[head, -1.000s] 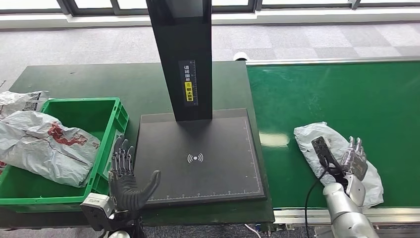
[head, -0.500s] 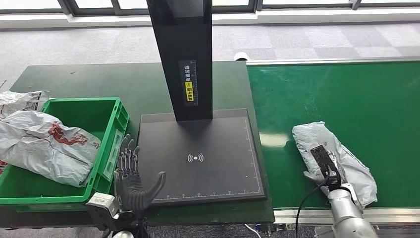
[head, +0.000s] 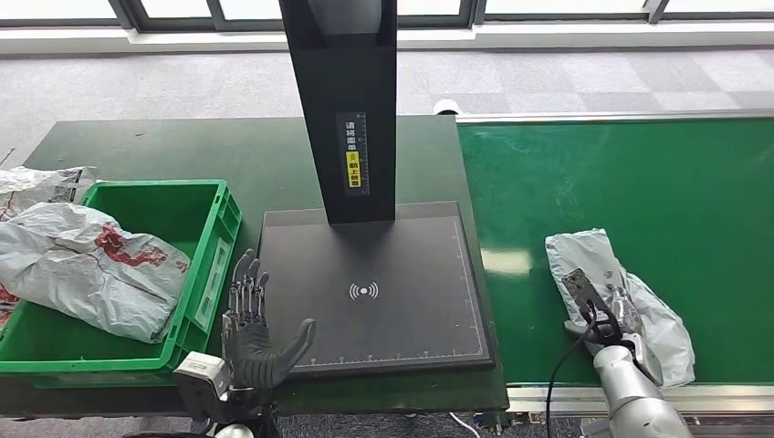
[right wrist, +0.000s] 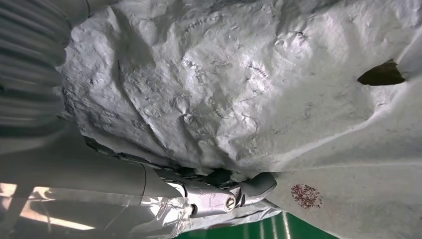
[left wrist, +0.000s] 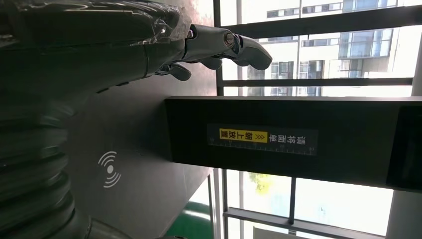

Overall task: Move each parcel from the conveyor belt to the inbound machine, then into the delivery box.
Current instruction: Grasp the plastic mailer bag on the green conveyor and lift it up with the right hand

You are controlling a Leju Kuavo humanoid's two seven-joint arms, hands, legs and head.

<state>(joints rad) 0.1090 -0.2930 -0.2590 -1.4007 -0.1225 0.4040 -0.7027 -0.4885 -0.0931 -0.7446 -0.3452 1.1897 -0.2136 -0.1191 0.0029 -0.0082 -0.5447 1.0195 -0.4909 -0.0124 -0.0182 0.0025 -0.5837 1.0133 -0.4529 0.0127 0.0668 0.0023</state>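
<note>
Right hand (head: 613,315) on parcel (head: 639,310), belt (head: 621,182) just right of scanner plate (head: 365,274).

Parcel lies on the belt's near part, beside the plate's right edge, long axis running from the far-left end down toward the near-right edge of the belt. Right hand sits on the parcel's near half, fingers curled against the crumpled plastic; the right wrist view shows the bag pressed close with a fingertip (right wrist: 251,186) hooked at a fold, so a grip looks set, though a full hold can't be confirmed. A second back that hand stood spread above the bag. Left hand (head: 256,333) hovers open at the plate's near-left corner, far from the parcel. Crate (head: 214,219) left of the plate holds bags. Judged next: lift left onto the plate.
</note>
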